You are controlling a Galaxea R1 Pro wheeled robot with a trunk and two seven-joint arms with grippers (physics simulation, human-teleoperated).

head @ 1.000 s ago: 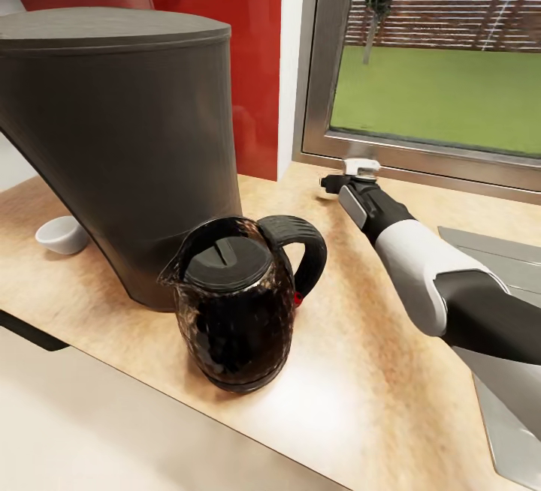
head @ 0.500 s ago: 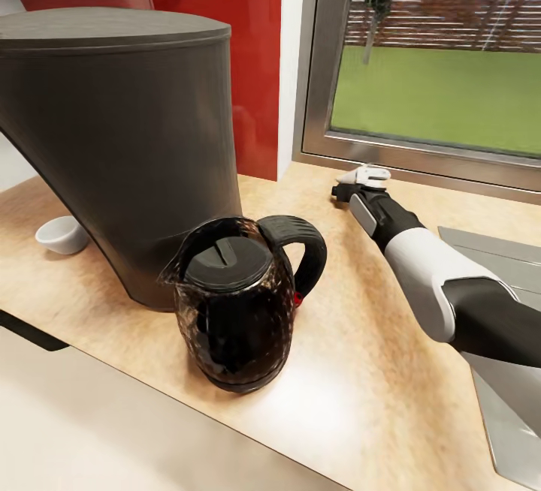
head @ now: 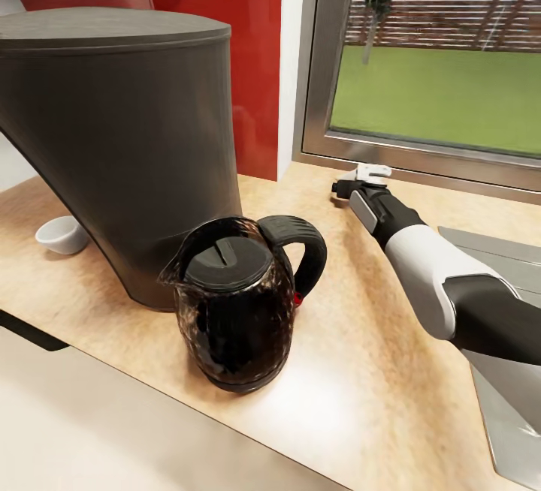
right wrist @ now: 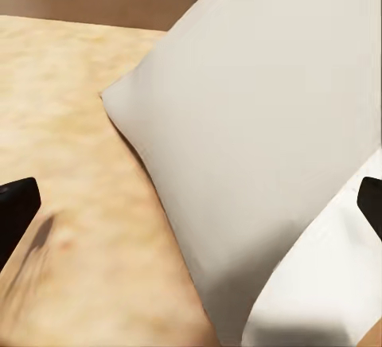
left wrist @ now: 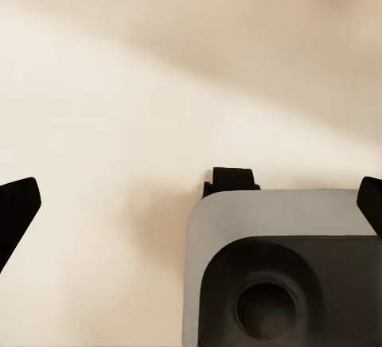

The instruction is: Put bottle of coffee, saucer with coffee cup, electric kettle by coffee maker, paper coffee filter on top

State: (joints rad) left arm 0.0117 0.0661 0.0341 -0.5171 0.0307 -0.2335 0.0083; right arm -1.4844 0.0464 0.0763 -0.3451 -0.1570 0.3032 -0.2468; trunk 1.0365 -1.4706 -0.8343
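The paper coffee filter lies on the desk at upper right of the head view, before the spread jaws of the right gripper. It looks light and soft; pinch its edge gently.

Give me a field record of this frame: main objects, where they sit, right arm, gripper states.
coffee maker: tall dark grey machine, on light wood-grain countertop
kettle: rounded smoky-glass electric kettle, black lid, in front of the coffee maker
cup: small white cup, on countertop on the coffee maker's far side from the kettle
filter: off-white paper filter, just ahead of the right fingertips
right gripper, near window sill
left gripper, open
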